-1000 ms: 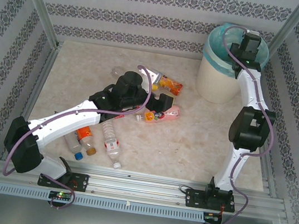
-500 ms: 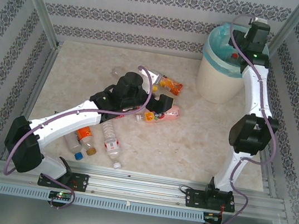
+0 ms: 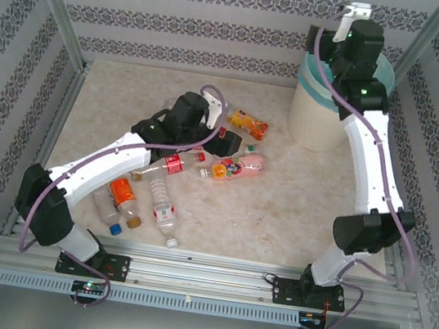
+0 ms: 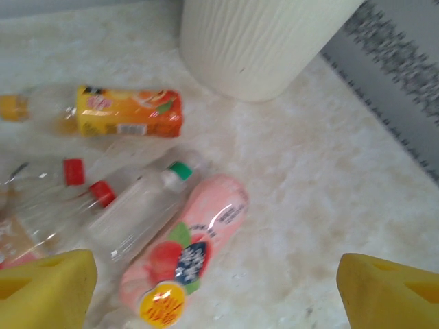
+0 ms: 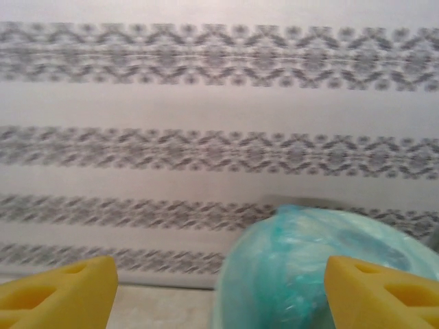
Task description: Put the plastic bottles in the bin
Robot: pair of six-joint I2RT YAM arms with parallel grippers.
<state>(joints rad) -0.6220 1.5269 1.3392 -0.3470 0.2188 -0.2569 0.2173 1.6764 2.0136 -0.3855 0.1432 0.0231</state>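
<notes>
Several plastic bottles lie in a loose heap on the table's left half. Among them are an orange-label bottle (image 3: 247, 122) (image 4: 127, 112), a pink one (image 3: 241, 166) (image 4: 195, 240), a clear green-capped one (image 4: 140, 209) and a red-label one (image 3: 172, 163). My left gripper (image 3: 225, 139) (image 4: 216, 291) hovers open well above the heap, holding nothing. The cream bin (image 3: 321, 105) (image 4: 260, 41) with its blue-green bag (image 5: 322, 267) stands at the back right. My right gripper (image 3: 324, 44) (image 5: 219, 295) is open and empty, raised over the bin's far-left rim and facing the back wall.
More bottles (image 3: 164, 212) lie near the left arm's base, one with an orange label (image 3: 122, 191). Patterned walls (image 3: 223, 33) close in the back and both sides. Bare table (image 3: 287, 208) stretches between the heap and the right arm.
My right gripper has lifted out of the bin and swung up toward the back wall, its arm stretching out. My left gripper has shifted a little back over the bottle heap.
</notes>
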